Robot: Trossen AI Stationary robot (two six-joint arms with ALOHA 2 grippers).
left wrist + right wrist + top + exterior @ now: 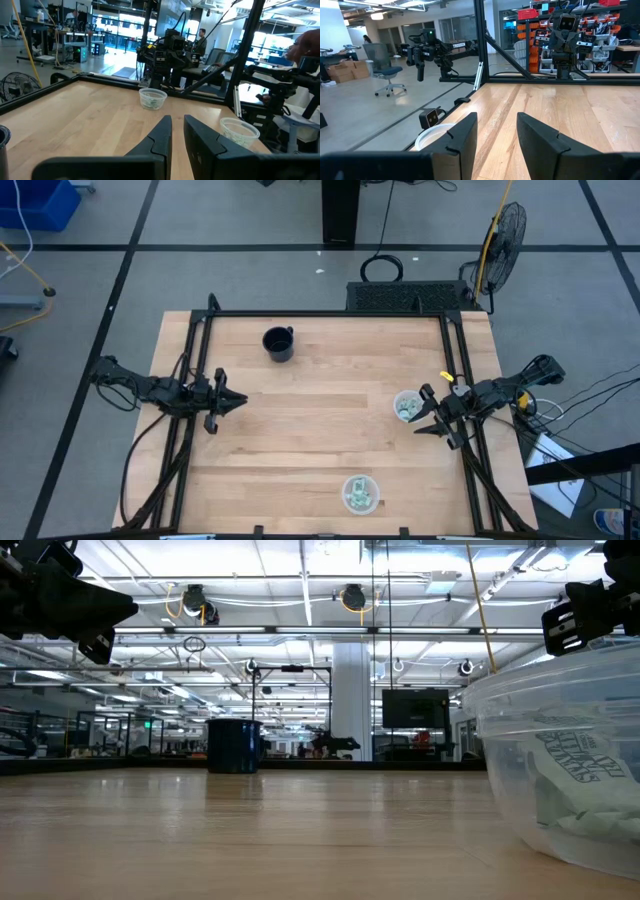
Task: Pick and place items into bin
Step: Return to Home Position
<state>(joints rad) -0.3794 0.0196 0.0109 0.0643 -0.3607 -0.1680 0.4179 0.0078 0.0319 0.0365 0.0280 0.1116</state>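
Since the packets (405, 409) already lie inside both clear bins (360, 477) (none gripped), returning home seems in hand: left gripper (240, 401) barely parted, right gripper (422, 411) open above the counter (300, 440); next, simply retract.

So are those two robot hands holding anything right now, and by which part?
Nothing is held. The left hand and the right hand are both open, with nothing between them.

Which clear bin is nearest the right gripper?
The bin near the right edge of the table, just off the right gripper. The other bin sits apart, at the table's lower edge in the high view.
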